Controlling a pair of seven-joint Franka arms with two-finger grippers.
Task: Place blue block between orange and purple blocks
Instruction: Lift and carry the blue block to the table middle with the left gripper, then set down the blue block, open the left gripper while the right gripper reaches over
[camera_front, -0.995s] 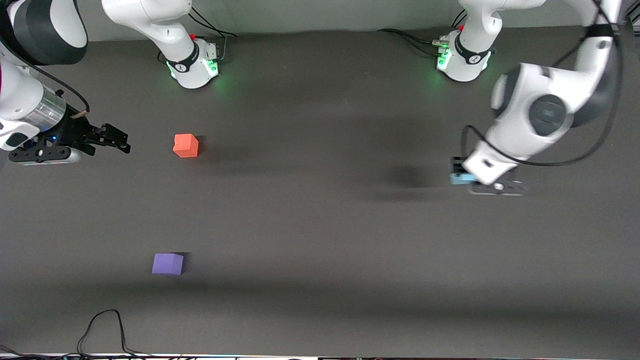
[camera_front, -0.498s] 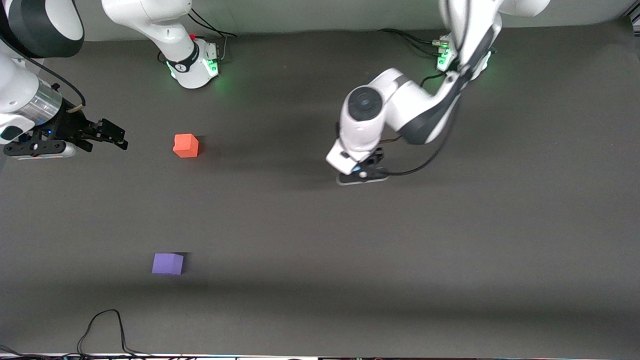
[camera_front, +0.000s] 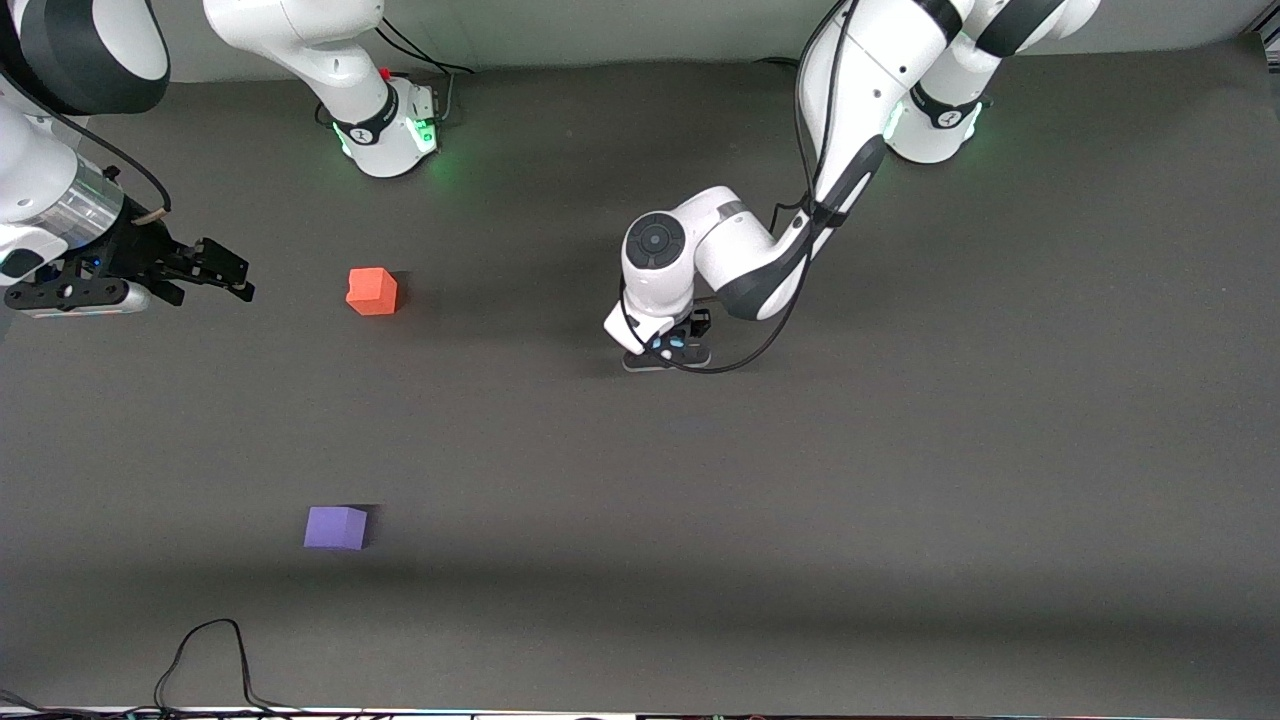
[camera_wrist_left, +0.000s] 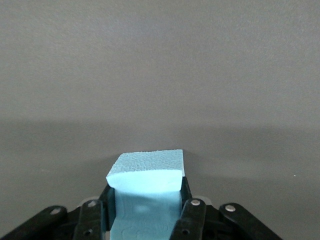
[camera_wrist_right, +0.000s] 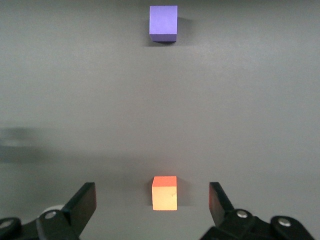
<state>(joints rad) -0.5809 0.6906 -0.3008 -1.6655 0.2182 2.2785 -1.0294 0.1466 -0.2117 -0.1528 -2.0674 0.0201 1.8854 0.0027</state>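
Note:
The light blue block (camera_wrist_left: 146, 182) is clamped between the fingers of my left gripper (camera_wrist_left: 145, 200). In the front view my left gripper (camera_front: 668, 350) is low over the middle of the table, and its wrist hides most of the block. The orange block (camera_front: 371, 291) sits toward the right arm's end. The purple block (camera_front: 335, 527) lies nearer the front camera than the orange one. My right gripper (camera_front: 235, 278) is open and empty, held in the air beside the orange block. The right wrist view shows the orange block (camera_wrist_right: 165, 193) between the open fingers and the purple block (camera_wrist_right: 163, 23).
A black cable (camera_front: 205, 660) loops on the table's front edge near the purple block. The arm bases (camera_front: 385, 125) stand along the back edge. Bare dark mat (camera_front: 350, 410) lies between the orange and purple blocks.
My left arm has swung from the left arm's end of the table to the middle, carrying the blue block. The right arm has barely moved. The orange and purple blocks have stayed put.

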